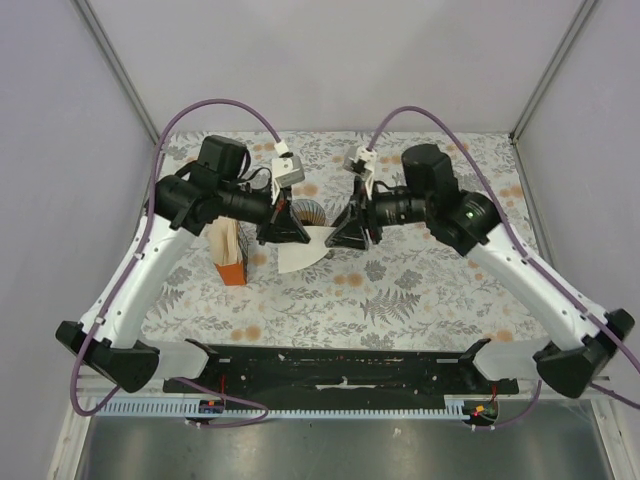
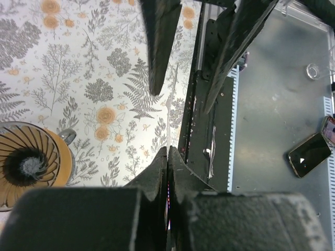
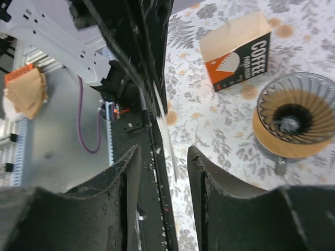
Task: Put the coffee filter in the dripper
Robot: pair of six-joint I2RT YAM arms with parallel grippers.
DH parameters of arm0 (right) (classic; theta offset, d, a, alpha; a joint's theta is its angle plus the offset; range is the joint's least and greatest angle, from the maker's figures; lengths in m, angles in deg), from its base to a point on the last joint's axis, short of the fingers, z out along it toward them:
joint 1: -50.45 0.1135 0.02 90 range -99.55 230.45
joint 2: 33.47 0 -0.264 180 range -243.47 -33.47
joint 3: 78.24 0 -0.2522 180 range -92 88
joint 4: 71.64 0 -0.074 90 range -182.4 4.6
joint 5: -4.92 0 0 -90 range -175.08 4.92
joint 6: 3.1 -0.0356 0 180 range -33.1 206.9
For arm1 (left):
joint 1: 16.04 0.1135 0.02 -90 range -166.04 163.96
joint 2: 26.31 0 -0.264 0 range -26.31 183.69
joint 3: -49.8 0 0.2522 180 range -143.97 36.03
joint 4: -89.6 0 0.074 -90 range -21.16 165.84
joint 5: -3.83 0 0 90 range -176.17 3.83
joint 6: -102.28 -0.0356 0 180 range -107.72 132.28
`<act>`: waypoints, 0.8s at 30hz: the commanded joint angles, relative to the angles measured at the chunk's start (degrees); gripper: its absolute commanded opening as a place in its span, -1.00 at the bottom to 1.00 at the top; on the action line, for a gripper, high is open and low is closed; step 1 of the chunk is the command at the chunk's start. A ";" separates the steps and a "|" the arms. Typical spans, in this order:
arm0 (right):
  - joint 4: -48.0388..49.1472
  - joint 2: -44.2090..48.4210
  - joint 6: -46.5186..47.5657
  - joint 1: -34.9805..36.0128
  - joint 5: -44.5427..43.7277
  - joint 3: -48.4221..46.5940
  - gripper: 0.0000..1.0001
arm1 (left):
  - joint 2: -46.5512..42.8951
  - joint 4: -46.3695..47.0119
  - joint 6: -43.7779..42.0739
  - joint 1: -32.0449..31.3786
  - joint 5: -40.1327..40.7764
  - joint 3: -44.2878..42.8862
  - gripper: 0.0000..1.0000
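Note:
The coffee filter (image 1: 303, 252), a thin white paper piece, hangs above the floral table between my two grippers. My left gripper (image 1: 287, 236) is shut on it. In the left wrist view its jaws (image 2: 168, 151) are pressed together, with the filter's edge (image 2: 170, 99) running out from them. My right gripper (image 1: 350, 238) stands open. In the right wrist view the filter's blurred edge (image 3: 168, 133) lies in the gap of that gripper (image 3: 163, 151) and touches neither finger. The orange dripper (image 1: 306, 211) sits just behind the grippers; its dark ribbed cone is bare in both wrist views (image 2: 29, 167) (image 3: 293, 123).
An orange-and-tan coffee filter box (image 1: 232, 257) (image 3: 238, 52) stands left of the dripper, under my left arm. The black base rail (image 1: 340, 365) runs along the near table edge. A phone (image 2: 310, 154) lies on the grey surface below it.

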 commanded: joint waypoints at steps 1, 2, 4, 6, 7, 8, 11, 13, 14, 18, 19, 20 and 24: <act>7.79 12.99 4.50 -0.53 -5.85 7.86 -0.01 | -2.71 -2.04 0.05 -0.16 -2.22 -5.78 -0.96; 10.42 15.63 4.96 -0.62 -6.73 10.85 0.04 | -2.97 -2.13 0.58 0.01 -2.31 -6.48 -0.96; 16.49 20.91 4.79 -0.62 -6.92 17.44 0.08 | -3.50 -2.66 0.85 -0.07 -3.18 -7.98 -0.96; 23.07 25.48 3.21 -0.53 -6.13 24.56 0.10 | -3.41 -5.20 -0.73 -0.16 -6.34 -10.08 -0.96; 26.85 27.07 1.03 -0.62 -5.95 27.11 0.10 | -3.06 -6.51 -1.08 -0.07 -7.75 -11.31 -0.96; 31.15 28.57 -1.17 -0.62 -5.95 29.83 0.08 | -2.63 -7.49 -1.00 -0.16 -9.24 -12.46 -0.96; 43.02 30.95 -7.32 -0.53 -3.85 35.47 -0.12 | -2.62 -8.55 -1.09 -0.16 -13.37 -13.96 -0.96; 50.59 31.39 -10.41 0.00 -3.66 37.67 -0.22 | -2.62 -9.07 -1.26 -0.07 -15.14 -14.66 -0.96; 51.83 31.39 -10.59 0.26 -4.27 37.94 -0.30 | -2.62 -9.25 -1.61 0.02 -15.49 -14.93 -0.96; 56.67 30.34 -11.56 1.05 -1.31 37.60 -0.20 | -2.71 -9.61 -2.14 0.02 -15.94 -15.10 -0.96; 56.85 29.56 -11.91 1.58 -0.25 36.99 -0.13 | -2.71 -9.60 -2.14 0.02 -15.93 -15.10 -0.96; 55.55 28.68 -11.74 2.10 0.37 35.94 -0.09 | -2.71 -9.69 -2.14 0.02 -15.93 -15.10 -0.96; 54.74 27.44 -9.55 5.26 1.87 34.87 -0.03 | -2.62 -9.69 -2.23 0.02 -15.84 -14.84 -0.96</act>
